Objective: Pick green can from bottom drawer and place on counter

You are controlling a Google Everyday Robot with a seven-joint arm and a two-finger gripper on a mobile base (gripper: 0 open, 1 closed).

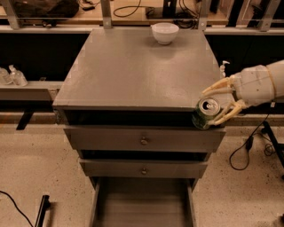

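Observation:
The green can, with a shiny silver top and pull tab, is held in my gripper at the front right corner of the counter. The can hangs at the level of the counter's front edge, overlapping that corner. The gripper's pale fingers close around the can from the right; the white arm comes in from the right edge. The bottom drawer is pulled open at the bottom of the view and shows an empty grey tray.
A white bowl stands at the back of the counter. Two shut grey drawer fronts with round knobs sit below the top. A wooden bench with cables runs behind. Black cables lie on the floor at right.

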